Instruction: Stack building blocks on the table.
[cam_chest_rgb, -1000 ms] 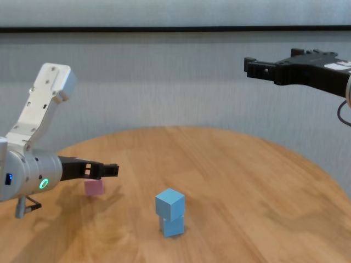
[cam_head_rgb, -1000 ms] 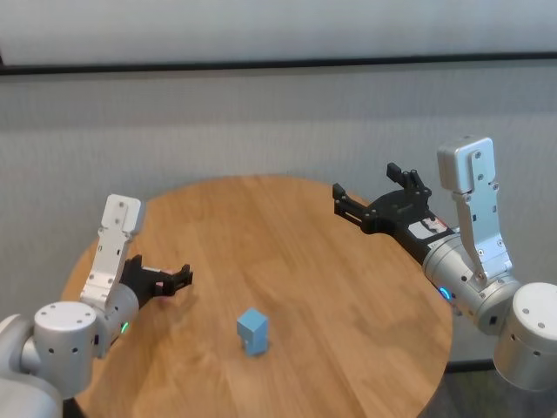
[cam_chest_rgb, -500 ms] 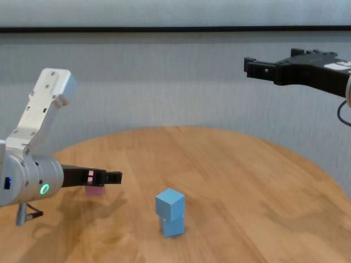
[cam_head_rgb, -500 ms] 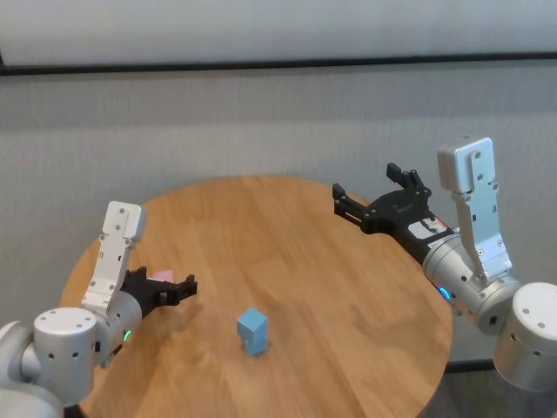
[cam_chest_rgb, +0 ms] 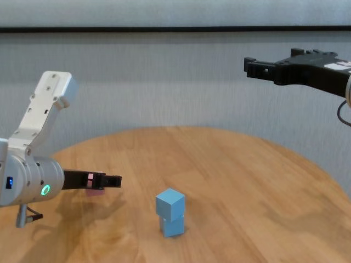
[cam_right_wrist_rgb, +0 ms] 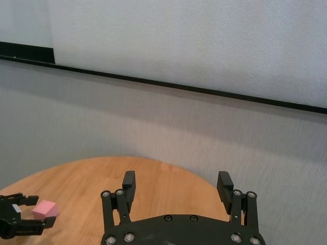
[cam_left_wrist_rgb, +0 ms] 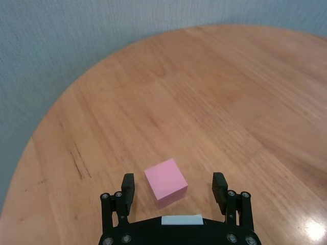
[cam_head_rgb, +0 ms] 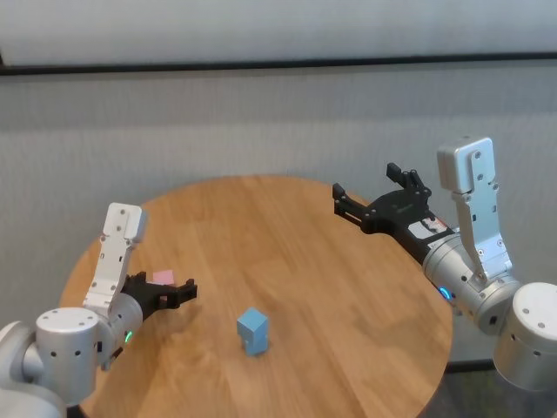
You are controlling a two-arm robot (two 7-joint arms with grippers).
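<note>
In the head view you see the round wooden table [cam_head_rgb: 348,287] filling the middle of the frame. Low in the centre stand two blue blocks, the upper blue block [cam_chest_rgb: 170,203] resting on the lower blue block [cam_chest_rgb: 174,226], slightly turned against it. The pink block [cam_left_wrist_rgb: 165,181] lies on the wood at the left of the frame, well apart from the stack. Your left gripper [cam_left_wrist_rgb: 172,187] sits low over the table at the lower left, its fingers spread wide on either side of the pink block; in the left wrist view a gap shows on both sides, so nothing is clamped. Your right gripper [cam_head_rgb: 369,185] hangs high above the table's far right edge, at the right of the frame, its fingers also spread apart and holding nothing.
</note>
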